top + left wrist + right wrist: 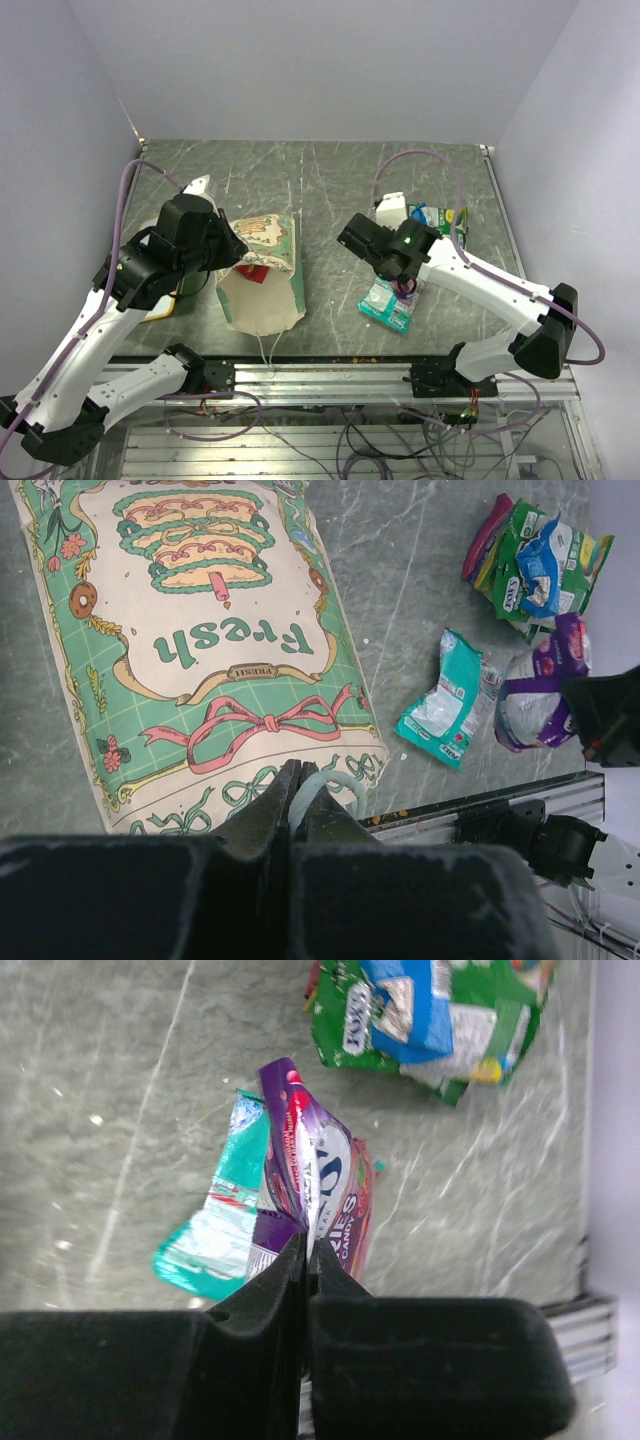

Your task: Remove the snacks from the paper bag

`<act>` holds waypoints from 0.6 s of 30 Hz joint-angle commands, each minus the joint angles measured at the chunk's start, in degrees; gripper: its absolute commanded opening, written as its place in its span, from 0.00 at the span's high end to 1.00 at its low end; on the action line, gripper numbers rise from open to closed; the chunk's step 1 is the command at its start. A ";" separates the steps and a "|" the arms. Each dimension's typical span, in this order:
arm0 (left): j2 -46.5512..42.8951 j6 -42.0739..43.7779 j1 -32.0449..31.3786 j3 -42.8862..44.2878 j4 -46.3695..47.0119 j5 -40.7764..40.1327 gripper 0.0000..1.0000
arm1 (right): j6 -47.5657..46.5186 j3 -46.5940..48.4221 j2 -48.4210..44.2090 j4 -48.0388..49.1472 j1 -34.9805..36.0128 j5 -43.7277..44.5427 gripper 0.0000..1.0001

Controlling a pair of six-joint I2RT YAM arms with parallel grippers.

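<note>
The left tool (296,772) pinches the cord handle of the green printed paper bag (200,650) lying on the grey marbled surface (330,180). The right tool (305,1248) clamps a magenta-purple foil packet (315,1175) above a teal packet (215,1235), green-and-white packets (430,1020) nearby.

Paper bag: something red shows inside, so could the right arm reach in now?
Probably not yet: the right gripper is shut on the purple packet, so it is full. The paper bag gapes open toward the arms, the left gripper pinching its handle.
</note>
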 commanded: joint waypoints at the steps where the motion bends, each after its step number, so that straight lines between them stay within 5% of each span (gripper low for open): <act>1: -0.13 0.64 -0.09 2.75 -1.14 -1.08 0.93 | -30.44 -5.41 -3.12 12.62 0.21 0.09 1.00; 5: -0.20 0.78 -0.09 2.77 -1.25 -1.44 0.93 | -51.00 -12.59 -11.19 22.93 0.26 -10.22 1.00; 13: 0.70 0.99 -0.09 1.69 0.47 -0.17 0.93 | -75.48 -25.71 -17.23 29.18 0.30 -22.30 1.00; 18: 1.64 0.99 -0.08 1.92 1.36 0.80 0.93 | -82.25 -31.83 -19.40 37.30 0.30 -18.18 1.00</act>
